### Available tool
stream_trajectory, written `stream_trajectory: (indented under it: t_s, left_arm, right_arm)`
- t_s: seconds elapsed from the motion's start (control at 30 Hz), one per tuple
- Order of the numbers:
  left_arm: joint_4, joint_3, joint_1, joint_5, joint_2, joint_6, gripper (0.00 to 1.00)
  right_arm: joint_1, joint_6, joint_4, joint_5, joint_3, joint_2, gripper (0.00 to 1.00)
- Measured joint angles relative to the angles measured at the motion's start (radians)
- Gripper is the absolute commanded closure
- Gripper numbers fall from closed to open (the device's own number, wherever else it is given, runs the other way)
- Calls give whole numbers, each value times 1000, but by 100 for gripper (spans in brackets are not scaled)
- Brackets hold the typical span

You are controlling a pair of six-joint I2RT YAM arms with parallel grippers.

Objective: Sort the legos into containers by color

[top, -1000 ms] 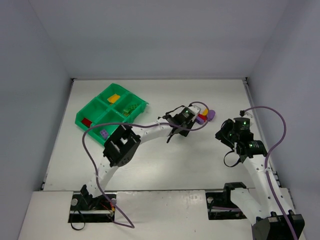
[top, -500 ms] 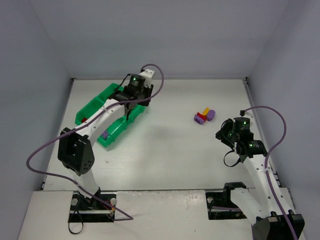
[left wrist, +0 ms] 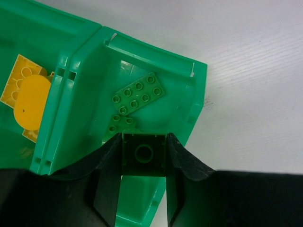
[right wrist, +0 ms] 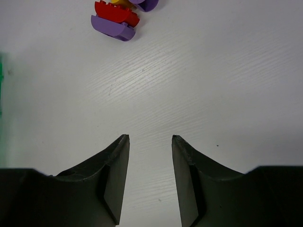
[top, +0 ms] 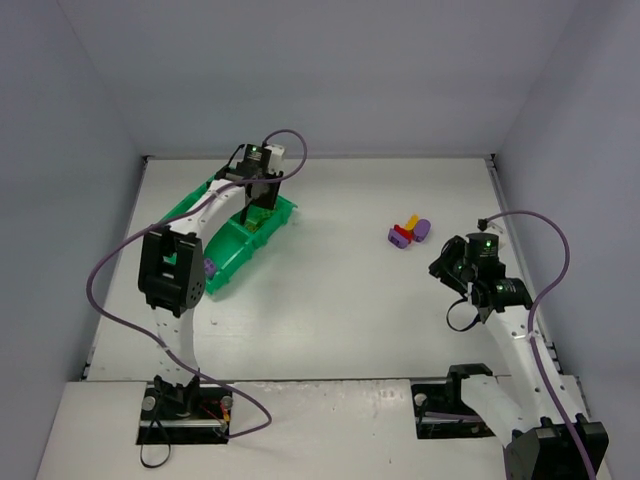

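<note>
White worktop [top: 340,310] carries it all, with the green tray [left wrist: 198,92] at its far left. My left claw [left wrist: 143,138] hangs over one outer corner compartment of that tray, clenched on a dark green brick [left wrist: 144,156] pinched by its two sides. My right claw [right wrist: 150,138] is released and empty over bare worktop. Ahead of it lies a small cluster of purple, red and yellow bricks [right wrist: 116,21], well apart from the tray. Two green bricks [left wrist: 138,93] already lie in the compartment below my load, and yellow bricks [left wrist: 26,97] lie next door, so I judge this the drop of a green one. Next I need only part the left claw's jaws while it is inside the walls, then go for the cluster.
</note>
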Motion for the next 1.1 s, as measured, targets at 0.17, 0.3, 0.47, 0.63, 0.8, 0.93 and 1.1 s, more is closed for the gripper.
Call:
stream_trajectory:
  t_s: [0.17,0.3,0.47,0.63,0.8,0.93,1.1]
  left_arm:
    - [-8,31,19,-10,22,0,68]
    - [-8,38,27,-15,22,1,49]
    - [-9,38,27,-11,20,-9,30]
    - [-10,38,11,8,-4,-16,30]
    - [-5,24,-41,58,-64,-38,30]
    - [13,-32,-99,107,-121,-82,30]
    - [8,-146,-127,154,-226,-140,30]
  right_arm:
    - [0,2,2,-18,-6,0,61]
    - [0,3,2,-20,-7,1,61]
    - [0,8,5,-25,-7,28,62]
    - [0,16,14,-32,-7,35,61]
    - [0,27,43,-40,-6,90,47]
    - [1,46,84,-43,-2,172,12]
    - [31,67,113,-5,65,329,7]
